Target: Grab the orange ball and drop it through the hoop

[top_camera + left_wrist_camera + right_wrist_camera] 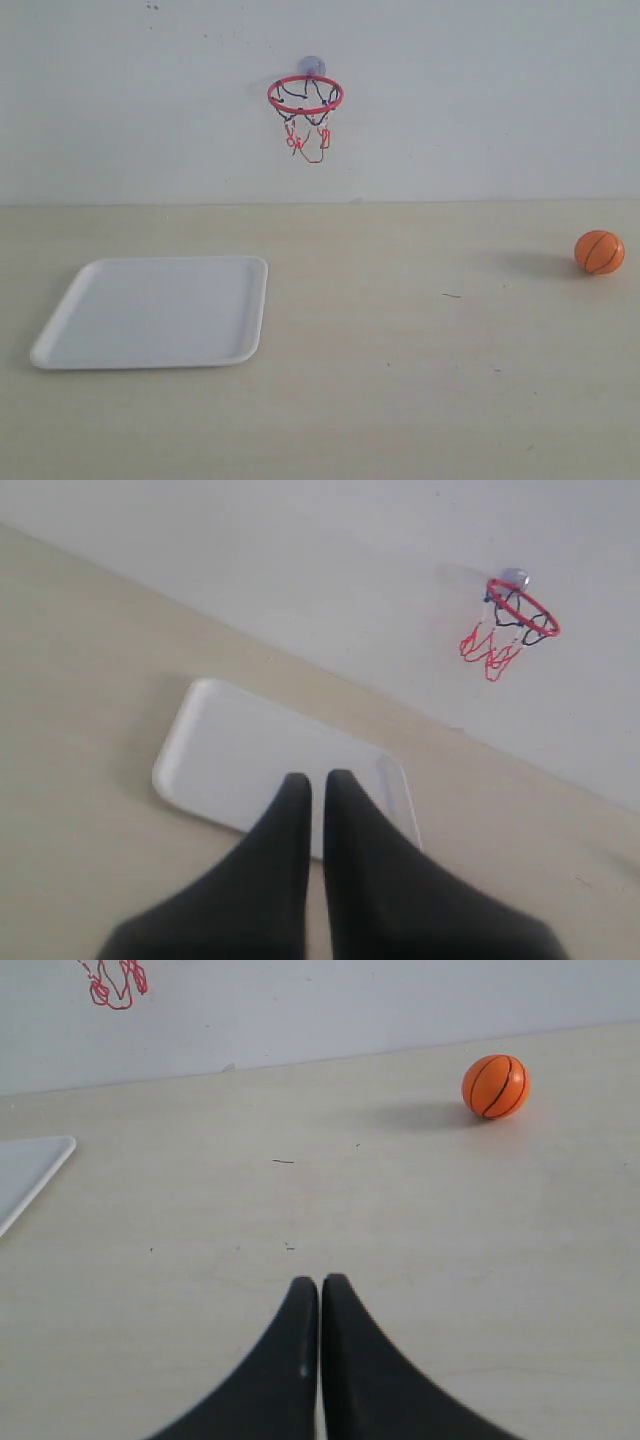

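The orange ball (599, 252) rests on the table at the far right in the exterior view, and shows in the right wrist view (495, 1086) well ahead of my gripper. The hoop (305, 97), red-ringed with a black-and-red net, hangs from a clear suction cup on the back wall; the left wrist view shows the hoop (520, 615) too, and only its net's lower strings (112, 985) reach into the right wrist view. My right gripper (320, 1283) is shut and empty above bare table. My left gripper (317, 778) is shut and empty, in the air short of the white tray. Neither arm appears in the exterior view.
A white square tray (60, 340) lies flat on the left half of the table; its corner (55, 1150) shows in the right wrist view and its rim (175, 770) in the left wrist view. The wall stands right behind the table's back edge.
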`<action>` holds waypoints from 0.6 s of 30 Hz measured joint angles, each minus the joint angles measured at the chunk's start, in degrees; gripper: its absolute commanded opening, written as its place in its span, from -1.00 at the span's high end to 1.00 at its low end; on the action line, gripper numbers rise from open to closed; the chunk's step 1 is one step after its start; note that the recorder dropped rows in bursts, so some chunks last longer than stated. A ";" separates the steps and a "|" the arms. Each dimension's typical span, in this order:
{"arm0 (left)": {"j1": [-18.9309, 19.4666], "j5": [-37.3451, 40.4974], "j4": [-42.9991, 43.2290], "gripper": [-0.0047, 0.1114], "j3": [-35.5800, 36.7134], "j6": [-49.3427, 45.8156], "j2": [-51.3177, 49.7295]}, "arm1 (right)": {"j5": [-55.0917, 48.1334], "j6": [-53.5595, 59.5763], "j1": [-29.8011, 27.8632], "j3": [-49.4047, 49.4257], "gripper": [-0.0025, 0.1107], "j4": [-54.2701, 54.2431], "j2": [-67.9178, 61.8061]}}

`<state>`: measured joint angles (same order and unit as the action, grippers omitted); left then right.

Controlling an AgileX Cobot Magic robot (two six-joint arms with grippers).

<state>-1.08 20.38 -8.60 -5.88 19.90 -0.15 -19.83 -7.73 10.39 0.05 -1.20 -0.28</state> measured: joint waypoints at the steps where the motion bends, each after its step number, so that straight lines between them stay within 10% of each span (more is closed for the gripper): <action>1: 0.00 -0.58 0.81 0.85 0.68 1.16 0.00 | 0.00 0.00 0.00 0.00 0.96 0.00 0.00; 18: 0.00 -5.74 3.45 0.85 5.57 -12.78 0.00 | 0.00 0.00 0.00 0.00 0.96 0.00 0.00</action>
<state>-1.08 14.64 -5.16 -0.31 7.12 -0.15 -19.83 -7.73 10.39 0.05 -1.20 -0.28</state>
